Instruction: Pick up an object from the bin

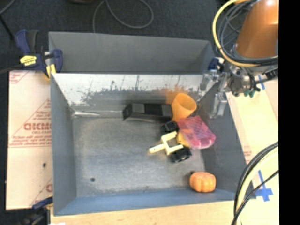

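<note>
We see the 2-finger gripper (212, 102) spread apart and empty by the grey metal bin's (108, 158) right wall, just beside the orange plastic cup (183, 106). We should centre over its rim before descending, clear of the pink crumpled lump (199, 131).

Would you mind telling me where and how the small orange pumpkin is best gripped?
Probably across its round middle, from straight above: the pumpkin lies alone near the lower right corner of the bin, clear of the yellow toy, leaving room on both sides.
</note>
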Motion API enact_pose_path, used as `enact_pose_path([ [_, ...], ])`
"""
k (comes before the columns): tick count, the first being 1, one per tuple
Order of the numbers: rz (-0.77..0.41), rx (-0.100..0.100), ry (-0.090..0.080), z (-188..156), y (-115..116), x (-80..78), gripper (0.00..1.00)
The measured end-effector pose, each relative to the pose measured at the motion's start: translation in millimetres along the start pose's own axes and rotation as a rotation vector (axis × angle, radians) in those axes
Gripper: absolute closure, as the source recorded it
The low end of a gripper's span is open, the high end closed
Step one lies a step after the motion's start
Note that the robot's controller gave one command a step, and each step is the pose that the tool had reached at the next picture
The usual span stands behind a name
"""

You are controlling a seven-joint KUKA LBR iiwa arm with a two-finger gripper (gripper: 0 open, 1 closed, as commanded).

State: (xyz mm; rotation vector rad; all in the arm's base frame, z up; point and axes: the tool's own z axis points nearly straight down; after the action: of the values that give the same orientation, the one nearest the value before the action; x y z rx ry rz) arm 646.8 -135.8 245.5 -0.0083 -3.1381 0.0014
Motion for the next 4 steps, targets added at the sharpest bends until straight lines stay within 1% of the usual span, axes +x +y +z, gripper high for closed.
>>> enact_pose_path([
  [1, -0.003, 0.002, -0.009, -5.6, 0.6, -1.3, 0.00],
  [2, -0.249, 0.003, -0.012, 43.6, 13.1, 26.4, 0.00],
  [3, -0.310, 0.002, -0.010, 78.6, 21.4, 48.2, 0.00],
  [4, -0.452, 0.005, -0.011, 84.7, 21.4, 52.4, 0.00],
])
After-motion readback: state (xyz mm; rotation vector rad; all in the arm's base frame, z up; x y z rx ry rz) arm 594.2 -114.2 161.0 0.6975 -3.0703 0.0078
